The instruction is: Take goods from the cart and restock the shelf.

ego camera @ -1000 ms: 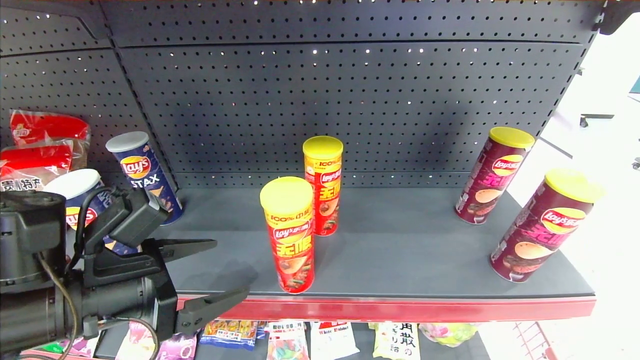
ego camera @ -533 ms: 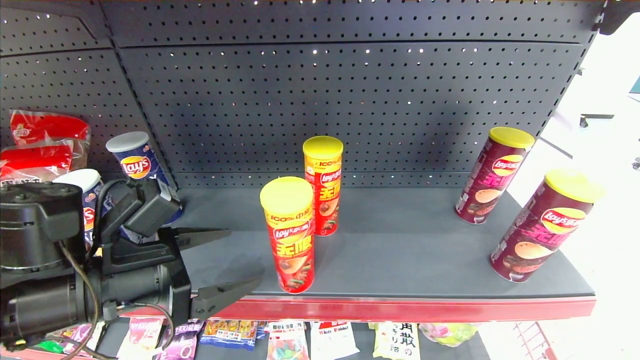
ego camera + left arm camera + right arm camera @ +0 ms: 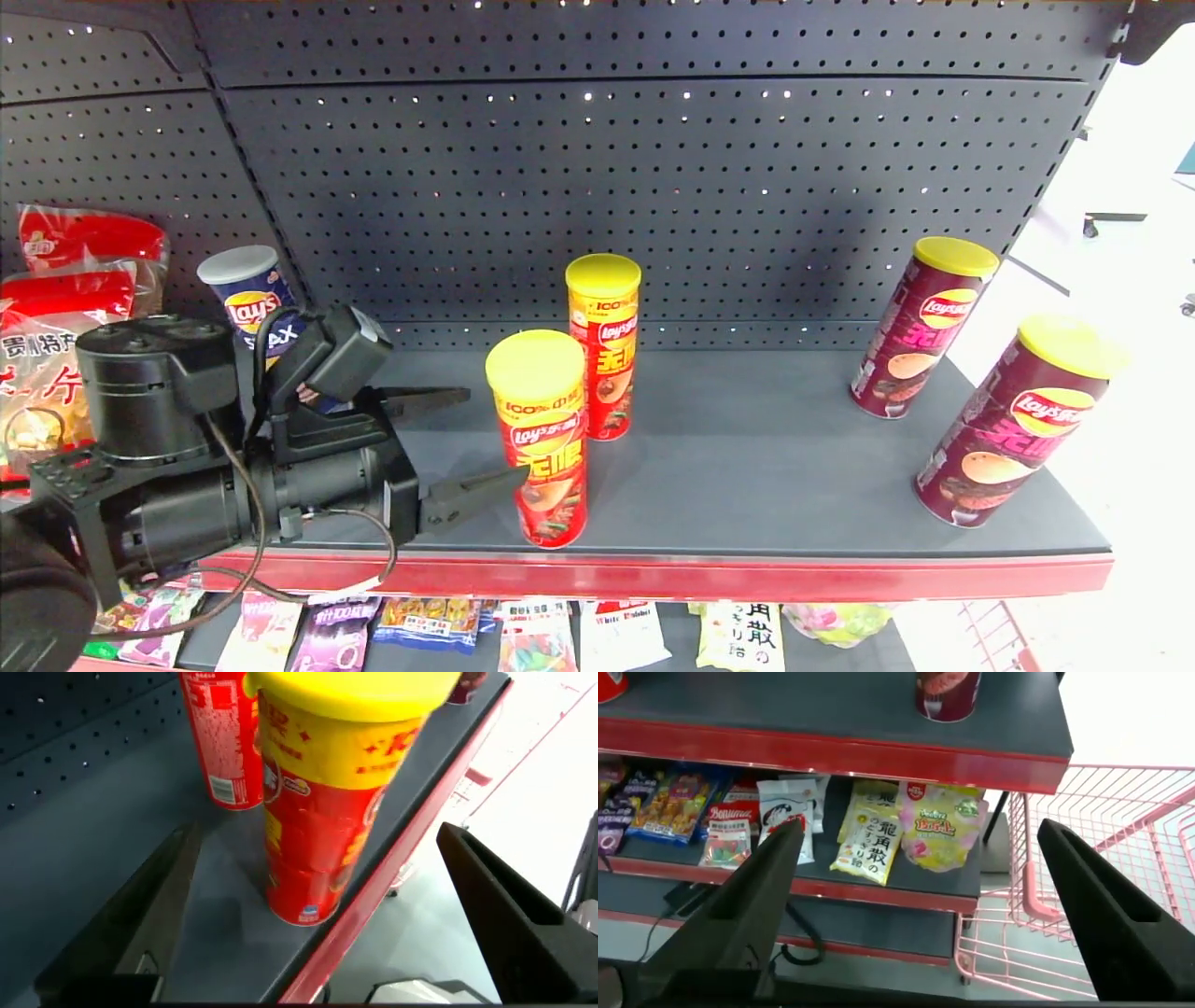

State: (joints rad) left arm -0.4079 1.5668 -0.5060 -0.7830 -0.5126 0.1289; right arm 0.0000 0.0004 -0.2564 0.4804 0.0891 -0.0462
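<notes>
The grey shelf (image 3: 747, 467) (red front lip, pegboard (image 3: 653, 187) behind) carries upright red and maroon cans (image 3: 924, 327). The left gripper (image 3: 471, 443), fingers apart, sits just beside the front red can (image 3: 541, 439). The right gripper (image 3: 915, 831), fingers spread, hangs near the pink cart (image 3: 1120, 877).

Straight ahead you have a dark perforated back panel (image 3: 653, 187), with small points of light showing through some holes near its top. Past the panel's edge on the robot's right you see a pale, brightly lit floor (image 3: 1144, 271). Well off on it stands the dark wheeled foot (image 3: 1113, 220) of some piece of furniture; what it belongs to you cannot tell.
</notes>
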